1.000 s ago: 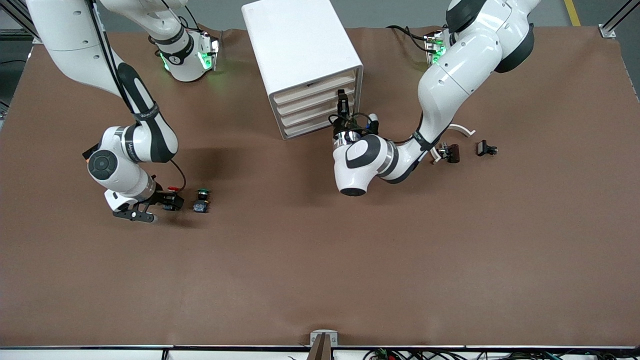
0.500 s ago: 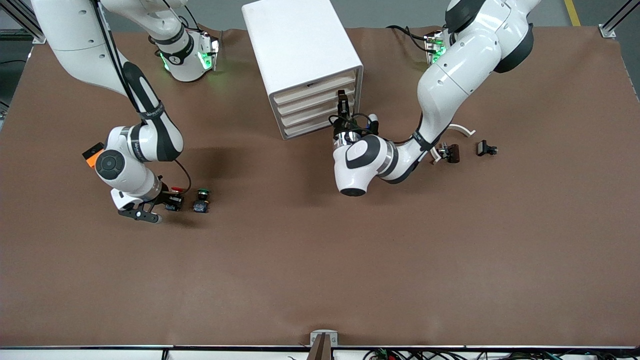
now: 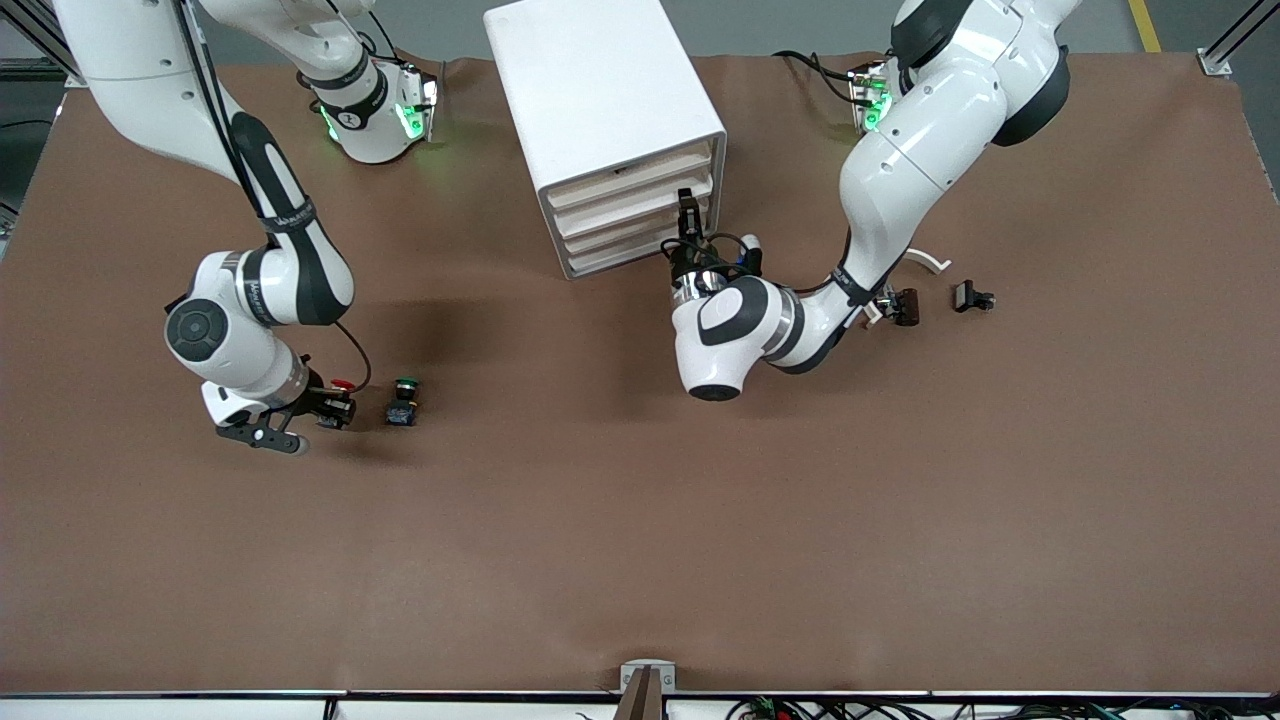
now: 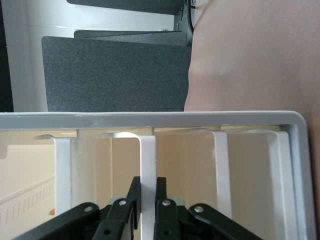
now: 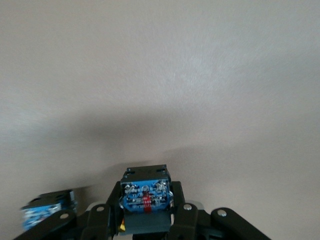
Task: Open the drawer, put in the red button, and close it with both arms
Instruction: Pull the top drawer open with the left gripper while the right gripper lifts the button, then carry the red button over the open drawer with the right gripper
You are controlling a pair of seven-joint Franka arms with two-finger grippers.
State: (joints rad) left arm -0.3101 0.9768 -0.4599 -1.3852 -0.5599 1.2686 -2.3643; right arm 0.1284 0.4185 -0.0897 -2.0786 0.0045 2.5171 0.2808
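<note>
The red button (image 3: pixel 342 385) sits between the fingers of my right gripper (image 3: pixel 333 408), which is shut on it low over the brown table near the right arm's end. In the right wrist view its blue-labelled body (image 5: pixel 145 195) fills the space between the right gripper (image 5: pixel 146 199) fingers. The white drawer cabinet (image 3: pixel 600 100) stands at the table's middle, near the bases. My left gripper (image 3: pixel 688 215) is at the drawer fronts (image 3: pixel 625 225). In the left wrist view the left gripper (image 4: pixel 147 197) is shut on one drawer's white front strip (image 4: pixel 147 160). The drawers look closed.
A green-capped button (image 3: pixel 404 402) stands on the table just beside the red one, its blue body (image 5: pixel 42 212) also showing in the right wrist view. Toward the left arm's end lie two small black parts (image 3: pixel 905 305) (image 3: pixel 972 296) and a white curved piece (image 3: pixel 925 260).
My right gripper has shut on the red button and drawn it a little away from the green one. The left arm's wrist has shifted slightly, still gripping the drawer front.
</note>
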